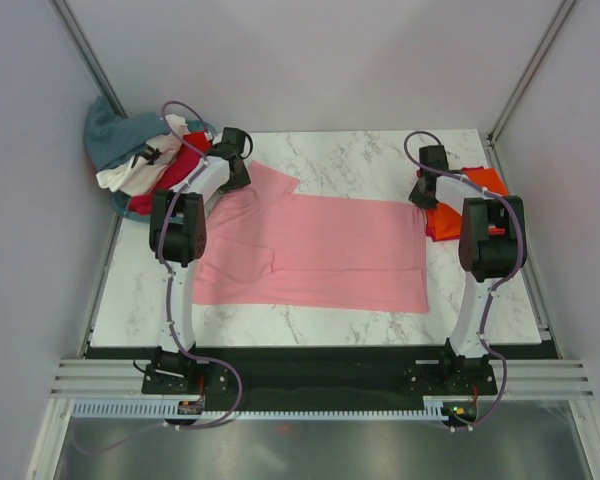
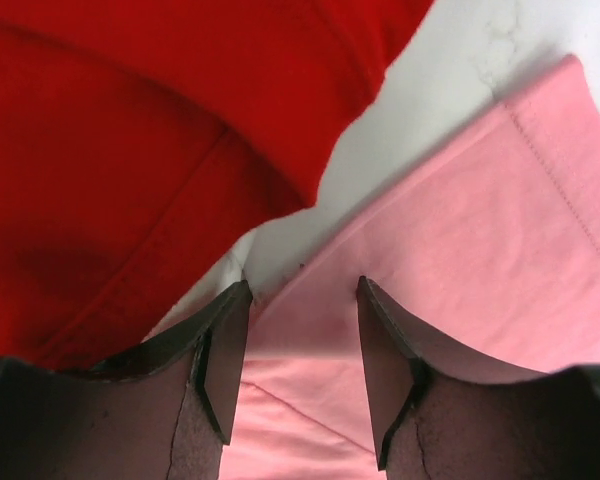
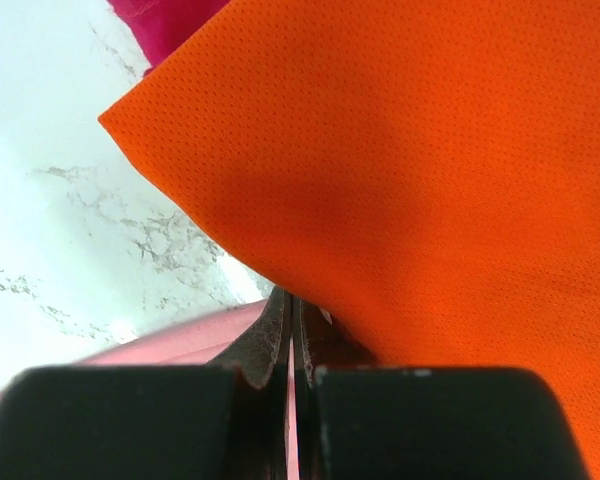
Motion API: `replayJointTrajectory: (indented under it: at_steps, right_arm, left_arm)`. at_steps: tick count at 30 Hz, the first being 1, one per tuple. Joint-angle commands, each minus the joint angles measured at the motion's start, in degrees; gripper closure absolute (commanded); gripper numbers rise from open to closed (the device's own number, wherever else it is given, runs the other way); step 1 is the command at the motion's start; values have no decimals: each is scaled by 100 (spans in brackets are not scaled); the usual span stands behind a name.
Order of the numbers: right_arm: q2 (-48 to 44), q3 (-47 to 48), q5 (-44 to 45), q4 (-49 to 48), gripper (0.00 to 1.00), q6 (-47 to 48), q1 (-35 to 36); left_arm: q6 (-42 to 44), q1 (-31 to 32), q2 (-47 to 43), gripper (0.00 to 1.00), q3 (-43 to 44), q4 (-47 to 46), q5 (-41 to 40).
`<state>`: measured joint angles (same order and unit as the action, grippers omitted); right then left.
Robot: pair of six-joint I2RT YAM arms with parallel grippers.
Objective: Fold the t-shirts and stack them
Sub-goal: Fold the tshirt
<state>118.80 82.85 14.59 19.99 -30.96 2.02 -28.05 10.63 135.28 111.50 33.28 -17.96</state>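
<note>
"Lying flat, was it, the pink t-shirt [image 1: 320, 255]?"

"Spread across the middle of the counter [image 1: 350, 155], one sleeve pointing far left."

"And the pincers?"

"The left pincer [image 2: 303, 285] hung over that sleeve, jaws apart, gripping nothing, a red t-shirt [image 2: 130, 150] just beside it. The right pincer [image 3: 290, 300] was closed at the shirt's far right corner, against the orange t-shirt [image 3: 430, 180]. It may have nipped the pink hem, but the view was too tight to say."

"The others?"

"A heap [image 1: 140, 165] at the counter's far left corner."
</note>
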Motion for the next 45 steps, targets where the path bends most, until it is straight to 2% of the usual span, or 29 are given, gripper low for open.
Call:
replayJointTrajectory:
  at_steps: [1, 6, 9, 10, 13, 16, 24, 30, 36, 45]
  right_arm:
    - [-226, -102, -149, -92, 100, -86, -18]
    - [-235, -111, -193, -109, 100, -94, -26]
    - [-244, -111, -246, -100, 100, -86, -18]
    - [-244, -111, -290, -100, 100, -86, -18]
    - [-287, -111, -360, -100, 100, -94, -18]
    - [-349, -120, -378, -100, 100, -103, -9]
    - [-542, -181, -571, -92, 100, -130, -18]
    - [-832, -392, -747, -92, 100, -138, -26]
    - [-1254, -849, -738, -153, 100, -217, -18]
    - [-2035, -1482, -598, -153, 100, -270, -35]
  left_arm:
    - [248, 9, -397, 44, -251, 100, -332]
    - [221, 9, -336, 46, -278, 91, -191]
    - [213, 9, -257, 63, -164, 82, -51]
    - [204, 9, -213, 73, -77, 91, 28]
    - [186, 9, -213, 88, 38, 100, 99]
    - [142, 9, -327, 98, 21, 91, 12]
    - [247, 97, -810, 98, -67, 82, -269]
    - [178, 193, -1214, 98, -453, 4, -586]
    - [90, 229, -1724, 98, -1147, -190, -771]
    - [46, 229, -2691, 98, -2825, -1121, -990]
